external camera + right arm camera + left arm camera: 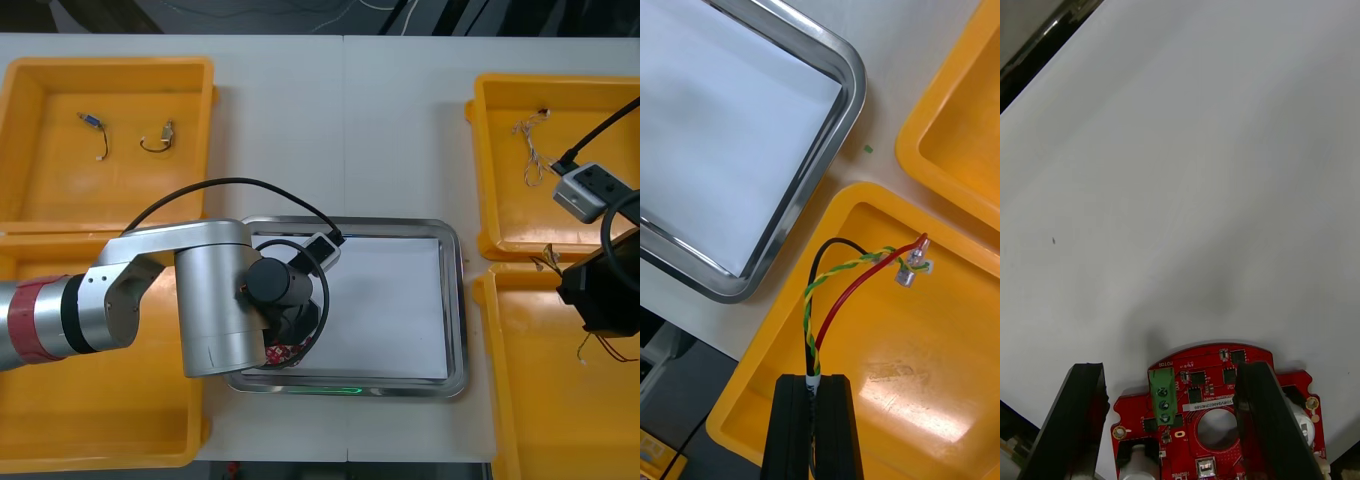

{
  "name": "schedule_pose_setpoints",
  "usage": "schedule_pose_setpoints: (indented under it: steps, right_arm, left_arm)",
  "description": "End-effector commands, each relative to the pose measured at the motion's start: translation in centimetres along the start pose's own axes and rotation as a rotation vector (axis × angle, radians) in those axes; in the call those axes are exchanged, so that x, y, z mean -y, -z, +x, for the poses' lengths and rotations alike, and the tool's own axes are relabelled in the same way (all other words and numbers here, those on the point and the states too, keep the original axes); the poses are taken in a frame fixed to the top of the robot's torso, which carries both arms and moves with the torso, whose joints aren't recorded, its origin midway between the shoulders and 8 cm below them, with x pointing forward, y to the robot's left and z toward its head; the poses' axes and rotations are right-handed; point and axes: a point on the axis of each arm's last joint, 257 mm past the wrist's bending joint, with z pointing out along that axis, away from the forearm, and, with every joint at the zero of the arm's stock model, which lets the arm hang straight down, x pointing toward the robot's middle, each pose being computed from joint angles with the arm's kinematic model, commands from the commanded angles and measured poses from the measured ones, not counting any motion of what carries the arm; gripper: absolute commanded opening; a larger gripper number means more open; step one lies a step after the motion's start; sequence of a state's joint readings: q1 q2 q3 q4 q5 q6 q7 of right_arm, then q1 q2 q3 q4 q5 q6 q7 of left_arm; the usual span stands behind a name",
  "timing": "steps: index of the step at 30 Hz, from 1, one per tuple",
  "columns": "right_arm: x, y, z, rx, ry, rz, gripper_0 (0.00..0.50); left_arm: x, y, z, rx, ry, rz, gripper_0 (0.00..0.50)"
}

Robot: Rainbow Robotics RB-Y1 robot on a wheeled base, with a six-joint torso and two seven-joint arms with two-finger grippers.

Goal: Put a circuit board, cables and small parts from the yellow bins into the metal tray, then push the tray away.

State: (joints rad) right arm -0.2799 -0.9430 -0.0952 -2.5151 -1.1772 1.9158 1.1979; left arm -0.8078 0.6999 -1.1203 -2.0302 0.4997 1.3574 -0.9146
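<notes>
Note that your left hand has its fingers spread apart, clamped on nothing. The round red circuit board lies flat directly beneath this hand, on the white inside of the metal tray; one finger overlaps the board and the other stands just beside its edge. Your right hand is over the yellow bin with its fingers pressed together on the red and yellow cable. The cable runs out ahead of the fingertips, and its connector end is toward the bin corner nearest the tray.
</notes>
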Motion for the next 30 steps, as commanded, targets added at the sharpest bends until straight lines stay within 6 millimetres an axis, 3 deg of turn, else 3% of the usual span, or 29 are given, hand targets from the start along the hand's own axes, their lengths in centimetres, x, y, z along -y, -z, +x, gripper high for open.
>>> schedule_pose_setpoints:
  steps: [1,6,16,23,30]
  right_arm:
    - [-0.3,0.2,-0.3,-0.010,0.135,0.056,0.000]
    - [-1.3,-0.8,-0.6,-0.029,0.196,0.067,0.000]
    - [-2.5,-2.0,-1.0,-0.050,0.288,0.097,0.000]
    - [-5.0,-3.4,-2.3,-0.016,0.382,0.076,0.000]
    - [-7.6,-4.6,-3.4,0.004,0.610,0.054,0.000]
  left_arm:
    - [-0.3,1.5,-2.6,0.044,0.098,0.016,0.500]
    - [-1.9,3.8,-3.7,0.033,0.164,0.024,0.500]
    - [-6.1,7.9,-3.9,-0.007,0.241,-0.021,0.500]
    - [-10.1,10.8,-3.9,-0.035,0.319,-0.074,0.500]
    - [-13.9,13.6,-3.0,-0.070,0.387,-0.129,0.500]
